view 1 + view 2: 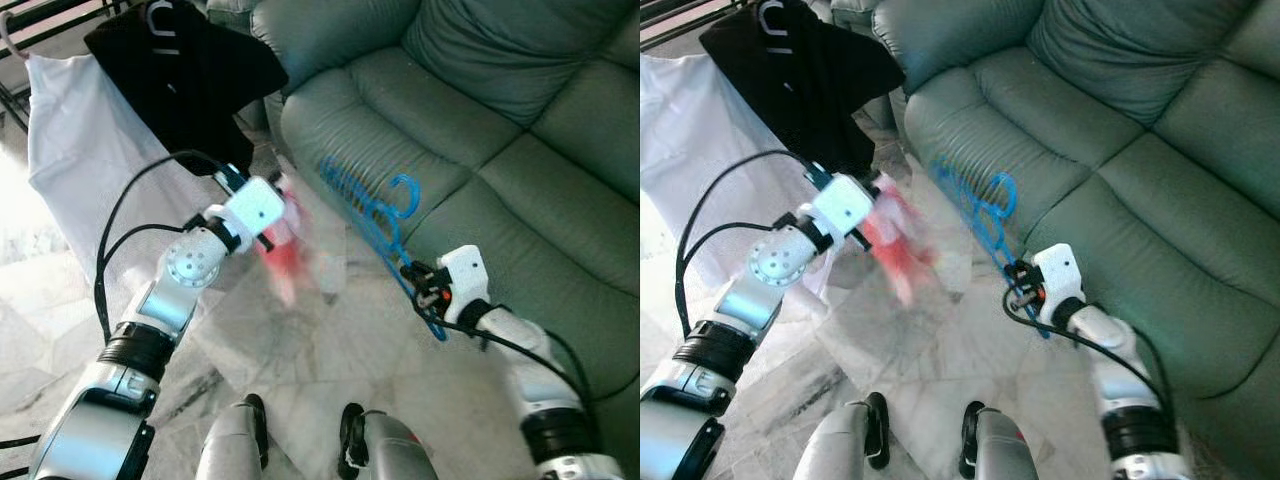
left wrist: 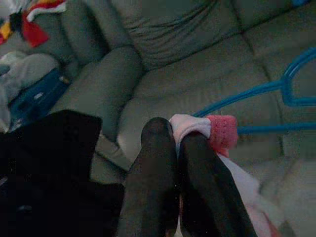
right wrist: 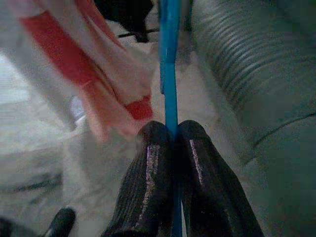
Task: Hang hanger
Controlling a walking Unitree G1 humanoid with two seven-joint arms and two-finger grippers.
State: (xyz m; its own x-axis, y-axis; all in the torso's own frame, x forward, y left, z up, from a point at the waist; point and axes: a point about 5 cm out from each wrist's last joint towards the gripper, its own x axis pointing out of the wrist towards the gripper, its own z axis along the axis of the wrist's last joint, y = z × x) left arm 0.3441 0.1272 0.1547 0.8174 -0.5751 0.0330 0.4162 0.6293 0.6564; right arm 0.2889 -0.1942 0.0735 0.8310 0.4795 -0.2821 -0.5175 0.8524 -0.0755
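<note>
In front of the green sofa (image 1: 470,150), the robot stood on a pale marble floor (image 1: 300,350) with both arms raised. The right gripper (image 3: 171,129) had its two black fingers pressed together on the thin bar of a blue hanger (image 1: 385,215), which ran up from the grip toward the sofa's seat edge, its hook near the cushion; whether it touched the sofa could not be told. The left gripper (image 2: 177,134) was pinching a pink and white cloth (image 2: 205,131) with red patches, and that cloth hung blurred just beside the hanger, on the side away from the sofa. Farther from the sofa, past the left arm, a black garment (image 1: 190,65) and a white garment (image 1: 75,150) hung on what looked like a drying rack (image 1: 20,40), only dark bars of it being clear. By the look of it the task was in its early-to-middle part: hanger and cloth were each held, but the cloth was not yet on the hanger, and the hanger was nowhere near the rack. Dressing the hanger, carrying it over and hooking it on seemed to be left.
</note>
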